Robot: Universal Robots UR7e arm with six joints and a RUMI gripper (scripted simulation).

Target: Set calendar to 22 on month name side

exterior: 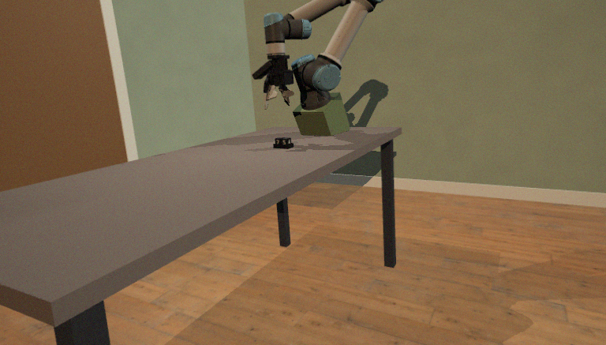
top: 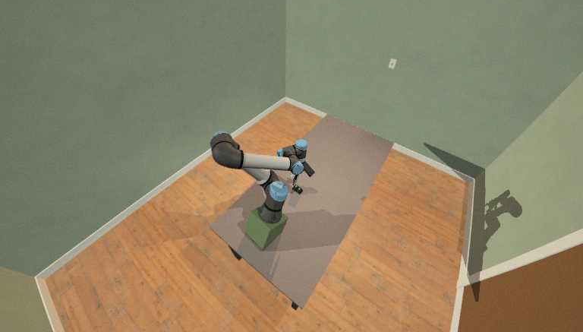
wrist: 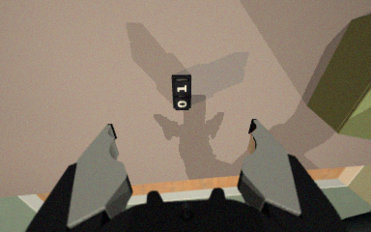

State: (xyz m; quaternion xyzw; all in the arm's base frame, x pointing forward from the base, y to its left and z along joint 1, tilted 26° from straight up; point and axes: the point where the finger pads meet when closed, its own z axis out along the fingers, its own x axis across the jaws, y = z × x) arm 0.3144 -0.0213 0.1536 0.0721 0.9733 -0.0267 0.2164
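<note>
The small black calendar (exterior: 283, 145) stands on the table, with two black cubes side by side in its tray (exterior: 283, 146). In the wrist view, the upper cube (wrist: 182, 88) shows a white 1 on top and the lower cube (wrist: 182, 103) a white 0, both turned sideways. In the exterior view, the side faces carry small digits that look like 7 and 5. The month's name cannot be read. My gripper (top: 294, 180) (exterior: 277, 106) (wrist: 183, 122) is open and empty, well above the calendar and pointing down.
The arm's green base block (top: 266, 229) (exterior: 319, 121) (wrist: 338, 87) stands on the grey table (top: 344, 165) (exterior: 178, 189) near one end, close to the calendar. The table's edge shows beyond the fingers in the wrist view. Walls stand around the table.
</note>
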